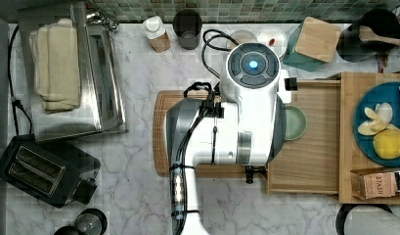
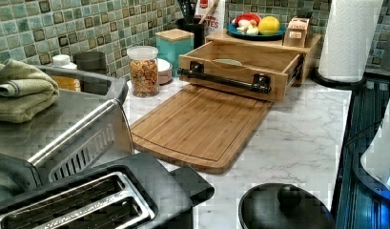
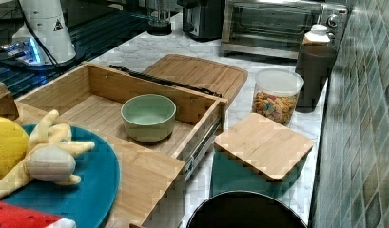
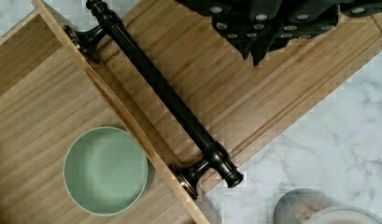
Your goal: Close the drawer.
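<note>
While the arm (image 1: 227, 122) hangs over the counter, the bamboo cutting board (image 2: 197, 126) lies flat just before the drawer (image 3: 102, 111), which stands pulled out from its wooden box. A green bowl (image 4: 105, 170) sits inside, near the dark handle (image 4: 165, 93). The gripper (image 4: 261, 32) appears above the board; finger spacing cannot be told.

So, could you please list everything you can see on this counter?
drawer: 1, light wood, pulled open, dark bar handle
bowl: 1, pale green, inside drawer
cutting board: 1, bamboo, before drawer front
cereal jar: 1, clear, by tile wall
teal canister: 1, wood lid
blue plate: 1, toy food, on box top
toaster: 1, black
toaster oven: 1, silver, towel on top
paper towel roll: 1, white
gripper: 1, black, over cutting board
</note>
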`<state>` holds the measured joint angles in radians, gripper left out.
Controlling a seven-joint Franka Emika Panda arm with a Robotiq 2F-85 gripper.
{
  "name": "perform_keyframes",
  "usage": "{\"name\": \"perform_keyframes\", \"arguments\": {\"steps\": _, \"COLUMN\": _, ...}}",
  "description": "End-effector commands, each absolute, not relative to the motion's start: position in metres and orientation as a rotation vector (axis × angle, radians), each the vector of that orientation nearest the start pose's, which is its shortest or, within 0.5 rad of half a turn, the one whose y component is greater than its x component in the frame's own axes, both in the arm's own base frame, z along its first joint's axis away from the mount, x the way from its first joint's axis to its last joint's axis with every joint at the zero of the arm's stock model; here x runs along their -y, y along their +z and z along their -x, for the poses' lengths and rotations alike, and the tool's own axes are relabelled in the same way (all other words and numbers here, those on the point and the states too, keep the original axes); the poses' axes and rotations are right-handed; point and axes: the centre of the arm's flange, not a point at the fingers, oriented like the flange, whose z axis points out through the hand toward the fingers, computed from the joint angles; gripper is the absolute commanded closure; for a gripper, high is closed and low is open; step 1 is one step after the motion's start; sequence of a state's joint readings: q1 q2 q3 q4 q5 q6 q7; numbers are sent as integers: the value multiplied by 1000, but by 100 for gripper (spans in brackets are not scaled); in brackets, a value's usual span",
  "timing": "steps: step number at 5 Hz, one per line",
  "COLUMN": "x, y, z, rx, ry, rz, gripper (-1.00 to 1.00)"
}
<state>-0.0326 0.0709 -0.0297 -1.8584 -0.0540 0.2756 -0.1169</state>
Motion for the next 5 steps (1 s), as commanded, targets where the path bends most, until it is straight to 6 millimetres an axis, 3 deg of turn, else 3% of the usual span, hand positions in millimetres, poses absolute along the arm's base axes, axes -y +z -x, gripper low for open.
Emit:
{"name": "perform_keyframes", "arguments": {"steps": 1, "x": 43, "y": 466, "z": -568, "rx": -1133, "ry": 118, "rz": 3016, "gripper": 100}}
{"name": "perform_keyframes", "arguments": {"steps": 3, "x": -3, "y": 443, "z": -553, "rx": -583, "ry": 16, "rz": 3136, "gripper": 100}}
{"name": "perform_keyframes", "arguments": {"steps": 4, "x": -23, "y": 435, "z": -550, "rx": -366, "ry": 25, "rz": 3167, "gripper": 100}}
{"name": "perform_keyframes", "arguments": {"steps": 5, "x": -39, "y": 414, "z": -540, "rx": -192, "ry": 2, "rz": 3275, "gripper": 100}}
